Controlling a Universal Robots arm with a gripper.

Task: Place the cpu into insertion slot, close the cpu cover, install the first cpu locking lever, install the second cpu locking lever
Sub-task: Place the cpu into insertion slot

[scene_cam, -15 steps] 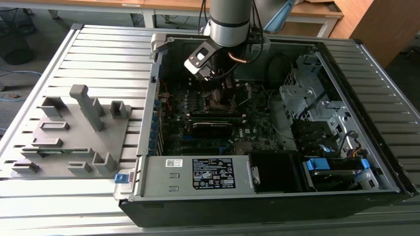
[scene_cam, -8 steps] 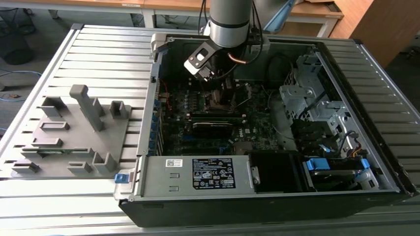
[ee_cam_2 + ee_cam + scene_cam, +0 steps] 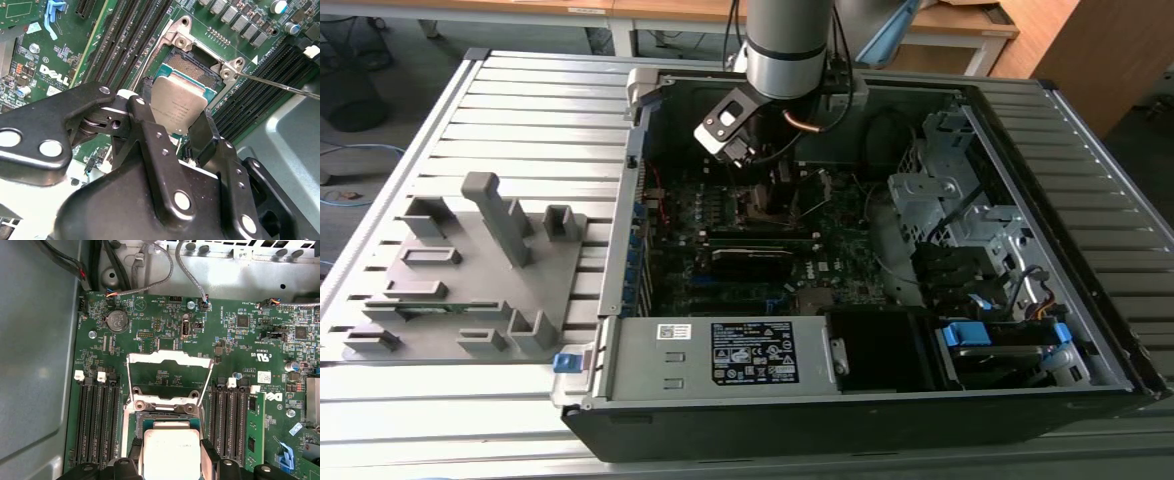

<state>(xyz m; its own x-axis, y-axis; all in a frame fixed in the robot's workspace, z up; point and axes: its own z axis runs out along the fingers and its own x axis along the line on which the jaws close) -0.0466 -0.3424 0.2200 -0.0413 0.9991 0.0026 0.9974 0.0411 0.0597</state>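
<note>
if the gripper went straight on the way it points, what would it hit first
Probably the insertion slot: the gripper points down at it, so the cpu it holds would land there first. The cpu cover is flipped back, out of that line. Depth is unclear.

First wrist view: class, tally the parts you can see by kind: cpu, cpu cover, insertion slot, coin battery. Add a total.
cpu: 1
cpu cover: 1
insertion slot: 1
coin battery: 1
Total: 4
</note>
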